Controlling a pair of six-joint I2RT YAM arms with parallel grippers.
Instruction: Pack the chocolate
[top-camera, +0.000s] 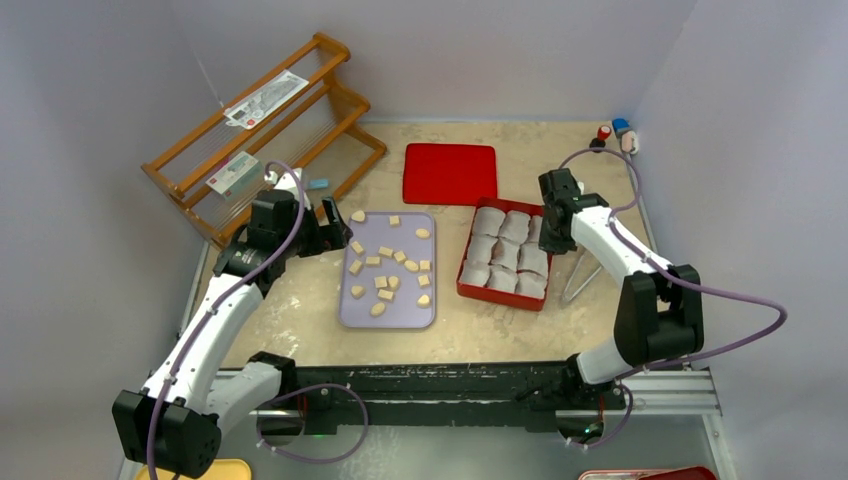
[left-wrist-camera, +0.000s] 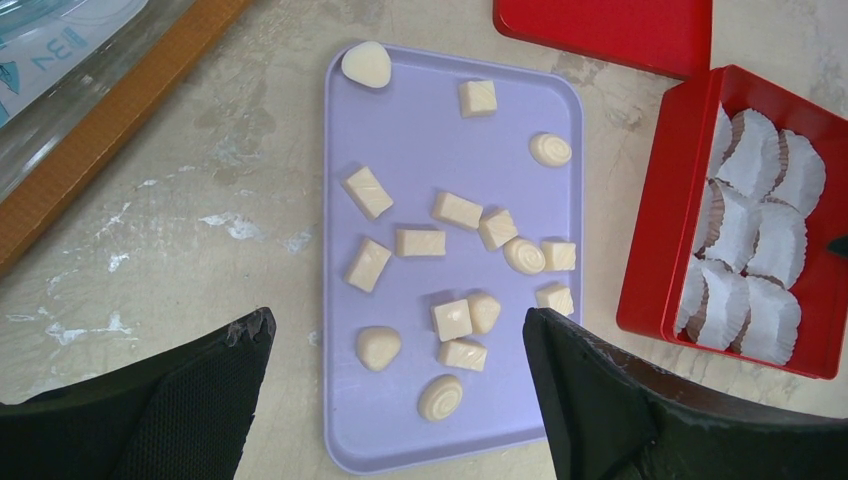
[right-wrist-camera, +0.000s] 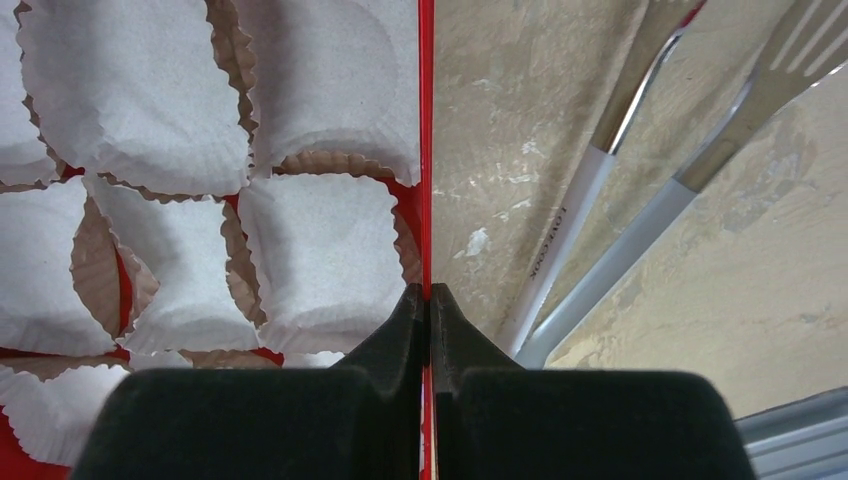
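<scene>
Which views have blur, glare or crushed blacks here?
Top external: even, soft light, faint shadows, chocolate small and slightly soft. Left wrist: lavender tray sharp, left gripper fingers near-black, little detail. Right wrist: paper cups crisp, metal tongs show bright sheen, right gripper dark on the red box wall.

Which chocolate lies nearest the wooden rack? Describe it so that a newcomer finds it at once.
Find the lavender tray in the middle of the table, left of the red box. Go to its far left corner, toward the wooden rack. The chocolate there is a rounded lump resting at the tray's rim, apart from the others, which lie further inside.
</scene>
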